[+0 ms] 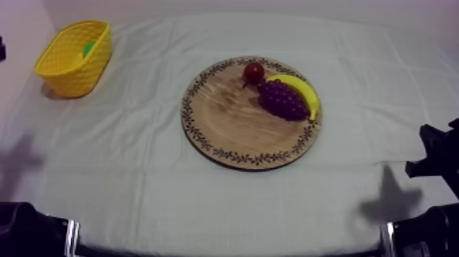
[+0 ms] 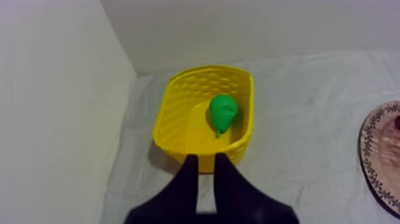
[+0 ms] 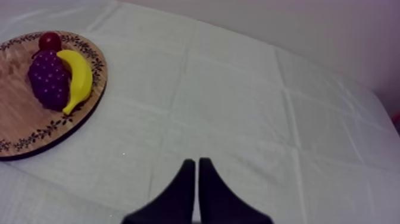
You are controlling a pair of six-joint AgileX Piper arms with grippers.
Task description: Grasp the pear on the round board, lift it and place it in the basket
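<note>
The green pear [image 2: 222,112] lies inside the yellow basket [image 2: 178,119], stem toward my left gripper [image 2: 206,170]. That gripper hovers high above the table, well back from the basket, its fingers a little apart with nothing between them. From above, the basket [image 1: 68,65] stands at the far left of the table with the pear [image 1: 89,48] showing over its rim. The wooden board [image 1: 225,119] lies mid-table. My right gripper [image 3: 196,165] is shut on nothing, over bare cloth to the right of the board [image 3: 18,119].
On the board's far right part lie a small red fruit [image 1: 253,72], a bunch of grapes [image 1: 282,100] and a banana [image 1: 305,92]. A wall runs close behind and beside the basket. My right arm [image 1: 437,160] sits low at the right edge.
</note>
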